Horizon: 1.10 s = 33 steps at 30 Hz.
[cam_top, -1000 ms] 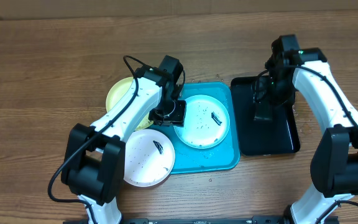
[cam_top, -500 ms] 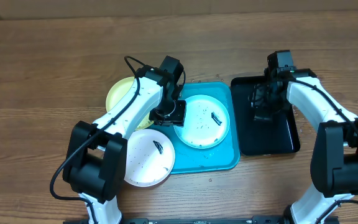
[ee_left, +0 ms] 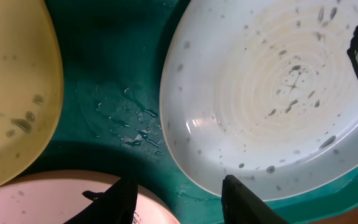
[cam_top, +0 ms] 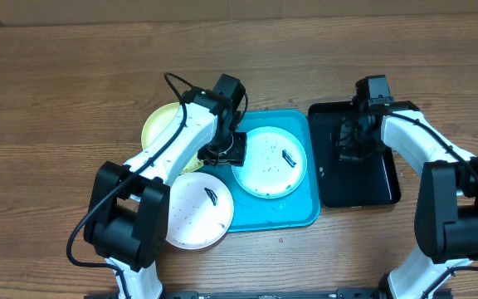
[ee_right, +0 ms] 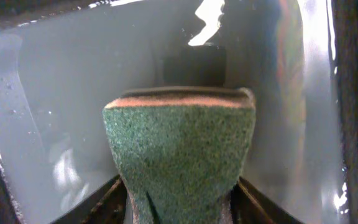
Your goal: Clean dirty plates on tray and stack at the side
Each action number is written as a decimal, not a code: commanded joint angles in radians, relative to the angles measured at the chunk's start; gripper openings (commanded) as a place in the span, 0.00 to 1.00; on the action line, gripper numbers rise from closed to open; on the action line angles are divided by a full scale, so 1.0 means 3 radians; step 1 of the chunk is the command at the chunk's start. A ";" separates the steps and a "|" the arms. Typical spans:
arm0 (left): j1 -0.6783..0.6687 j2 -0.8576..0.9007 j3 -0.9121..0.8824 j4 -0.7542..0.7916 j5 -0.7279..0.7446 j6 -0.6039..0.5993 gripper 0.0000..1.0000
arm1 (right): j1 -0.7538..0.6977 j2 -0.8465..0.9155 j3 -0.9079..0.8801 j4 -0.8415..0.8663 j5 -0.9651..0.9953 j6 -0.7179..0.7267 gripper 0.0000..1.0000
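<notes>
- While the right tool (ee_right: 180, 194) is clenched on a green sponge (ee_right: 179, 143), pinching it from both sides, it sits low over the far-left part of the black tray (cam_top: 380, 178).
- Left tool (ee_left: 179, 182) is parted with nothing clamped, right at the left rim of the light teal plate (cam_top: 268, 162).
- That plate lies in the turquoise tray (cam_top: 285, 212), toward its far-right corner, and it's pretty speckled.
- Yellow-green plate (cam_top: 160, 124) hangs over the tray's far-left corner and the white plate (cam_top: 193, 212) over the near-left corner, both partly on the tabletop (cam_top: 56, 100).
- Black tray sits just beside the turquoise tray's right edge.
</notes>
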 commanded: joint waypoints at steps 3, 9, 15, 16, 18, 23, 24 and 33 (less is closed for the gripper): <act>-0.0004 0.0061 -0.0033 0.0080 -0.0084 -0.0097 0.45 | -0.0010 -0.0005 -0.0014 0.0071 0.0032 0.0020 0.37; -0.0004 0.0076 -0.0051 0.0189 -0.0094 -0.0144 0.43 | -0.0010 -0.0005 -0.0013 0.0102 0.0032 0.0019 0.42; -0.0004 0.0078 -0.0132 0.0354 -0.0094 -0.0183 0.29 | -0.0010 -0.0005 -0.0013 0.0102 0.0031 0.0019 0.44; -0.0004 0.0078 -0.0161 0.0385 -0.0094 -0.0209 0.31 | -0.0009 -0.0005 -0.0013 0.0102 0.0031 0.0019 0.44; -0.0004 0.0076 -0.0247 0.0472 -0.0094 -0.0253 0.33 | -0.0009 -0.0005 -0.0013 0.0102 0.0031 0.0019 0.44; -0.0004 0.0078 -0.0413 0.0640 -0.0095 -0.0284 0.29 | -0.0010 -0.0005 -0.0013 0.0102 0.0032 0.0019 0.45; -0.0004 0.0078 -0.0429 0.0661 -0.0095 -0.0284 0.28 | -0.0010 -0.0005 -0.0013 0.0103 0.0032 0.0019 0.45; -0.0004 0.0078 -0.0451 0.0703 -0.0343 -0.0346 0.23 | -0.0009 -0.0005 -0.0013 0.0103 0.0032 0.0019 0.44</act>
